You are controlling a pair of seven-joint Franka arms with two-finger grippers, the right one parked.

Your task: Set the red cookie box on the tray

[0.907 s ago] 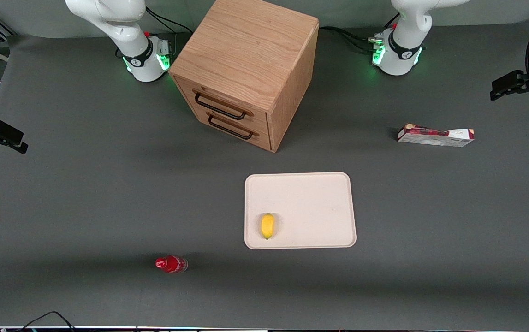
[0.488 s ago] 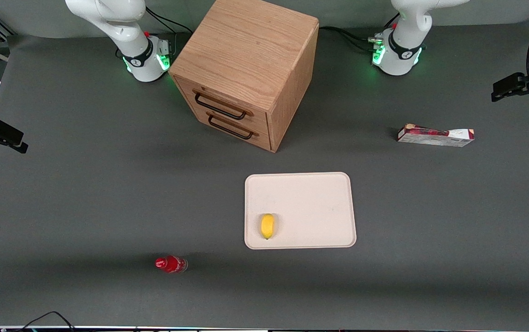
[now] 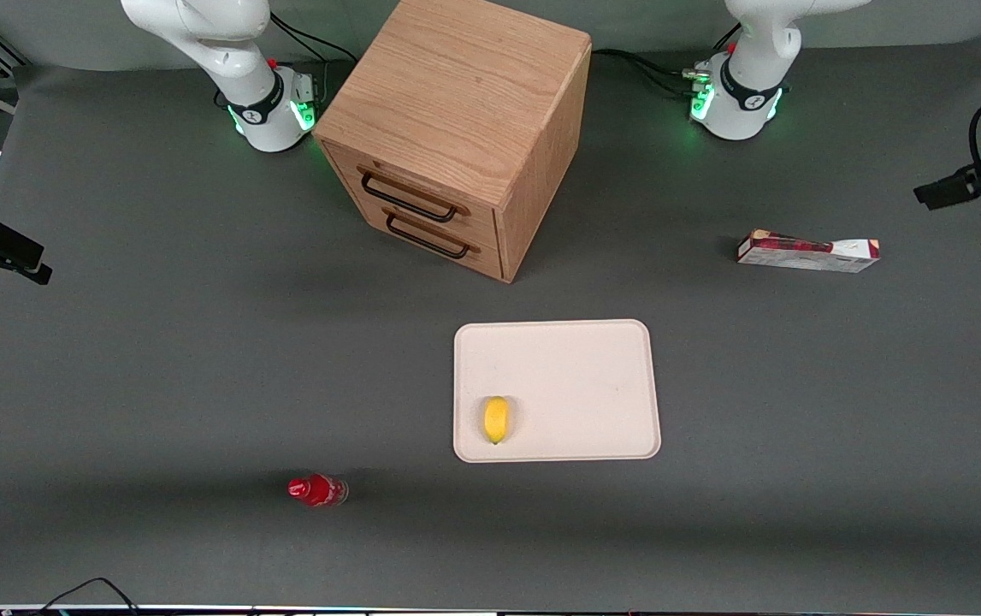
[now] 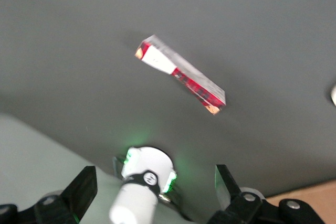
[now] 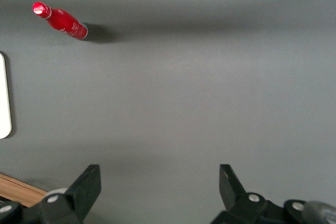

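The long, thin red cookie box (image 3: 807, 251) of printed cardboard, dark red along most of its length with one white end, lies flat on the matte dark grey worktop (image 3: 156, 359), well apart from the flat cream-white rectangular tray (image 3: 580, 359) and toward the working arm's end of the worktop from it. That tray has rounded corners, a low rim and a faintly grainy surface; a small smooth yellow oval fruit (image 3: 496, 419) rests on it close to its rim. Farther from the front camera than the tray stands a boxy cabinet of light oak-grained wood (image 3: 456, 128), with two drawer fronts that carry thin dark metal loop handles. A small glossy red bottle (image 3: 317, 490) stands upright nearer to the front camera than the tray, toward the parked arm's end. The tool (image 4: 156, 186) hangs in the air above the cookie box (image 4: 180, 74), touching nothing, its two dark fingers (image 4: 83, 186) spread wide; only their tips show in the wrist view, the rest being cut off. In the front view the tool (image 3: 939, 194) shows as a dark shape near the picture's edge, its body partly cut off.
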